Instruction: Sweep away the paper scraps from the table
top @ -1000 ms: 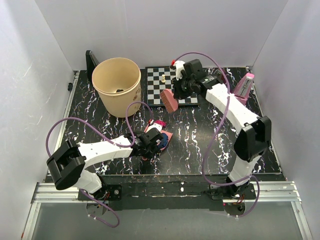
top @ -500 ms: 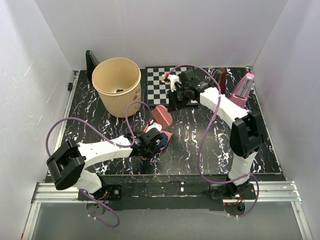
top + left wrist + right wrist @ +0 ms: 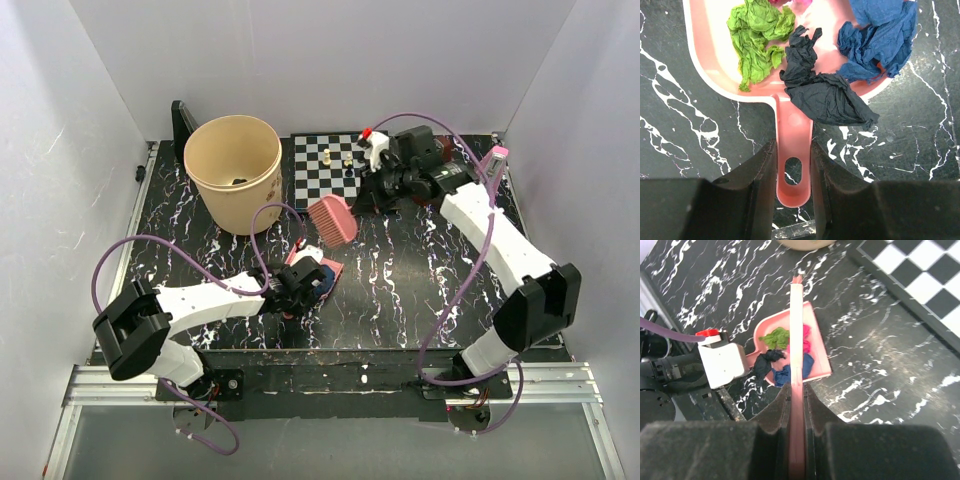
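My left gripper [image 3: 290, 290] is shut on the handle of a pink dustpan [image 3: 330, 270] lying flat on the black veined table [image 3: 420, 270]. In the left wrist view the handle [image 3: 793, 150] sits between my jaws, and the pan [image 3: 715, 55] holds a green wad [image 3: 757, 35], a black wad [image 3: 820, 92], a blue wad [image 3: 880, 40] and a bit of magenta at the top edge. My right gripper [image 3: 374, 192] is shut on a pink brush [image 3: 333, 218], held above and behind the pan. The right wrist view shows the brush [image 3: 797, 340] edge-on over the scraps [image 3: 774, 337].
A beige bucket [image 3: 233, 170] stands at the back left, with a black upright object [image 3: 182, 125] behind it. A chessboard [image 3: 325, 175] with small pieces lies at the back middle, under my right arm. A pink tapered object [image 3: 490, 170] stands at the back right.
My right arm swung the brush from the chessboard edge down to the dustpan, then drew it back up and away. Its elbow moved right. The left arm and dustpan stayed put.
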`<state>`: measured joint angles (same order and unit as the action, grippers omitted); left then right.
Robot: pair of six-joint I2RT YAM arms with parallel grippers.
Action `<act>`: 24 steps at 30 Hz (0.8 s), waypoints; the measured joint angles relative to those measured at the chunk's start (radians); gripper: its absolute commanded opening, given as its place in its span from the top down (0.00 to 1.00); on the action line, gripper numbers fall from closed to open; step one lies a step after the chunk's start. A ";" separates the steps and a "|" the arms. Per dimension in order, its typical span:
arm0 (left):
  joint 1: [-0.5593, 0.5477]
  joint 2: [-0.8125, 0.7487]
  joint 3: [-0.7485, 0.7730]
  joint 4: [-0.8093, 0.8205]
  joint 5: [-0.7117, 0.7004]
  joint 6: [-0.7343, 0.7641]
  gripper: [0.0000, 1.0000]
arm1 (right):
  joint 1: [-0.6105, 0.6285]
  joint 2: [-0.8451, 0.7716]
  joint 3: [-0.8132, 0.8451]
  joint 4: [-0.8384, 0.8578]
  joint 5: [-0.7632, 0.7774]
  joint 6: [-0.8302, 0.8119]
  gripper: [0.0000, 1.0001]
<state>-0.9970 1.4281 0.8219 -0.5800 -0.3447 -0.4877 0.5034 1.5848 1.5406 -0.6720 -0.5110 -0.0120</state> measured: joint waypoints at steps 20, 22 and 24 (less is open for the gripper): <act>0.021 -0.123 0.327 -0.304 0.003 0.037 1.00 | -0.088 -0.338 -0.245 0.060 0.407 0.159 0.99; 0.054 -0.122 0.407 -0.356 0.042 0.061 1.00 | -0.088 -0.359 -0.264 0.070 0.417 0.168 0.99; 0.113 -0.122 0.483 -0.388 0.091 0.085 1.00 | -0.088 -0.385 -0.297 0.080 0.424 0.186 0.99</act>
<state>-0.8845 1.3060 1.3052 -0.9684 -0.2539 -0.4026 0.4152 1.1999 1.2438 -0.5919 -0.0868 0.1738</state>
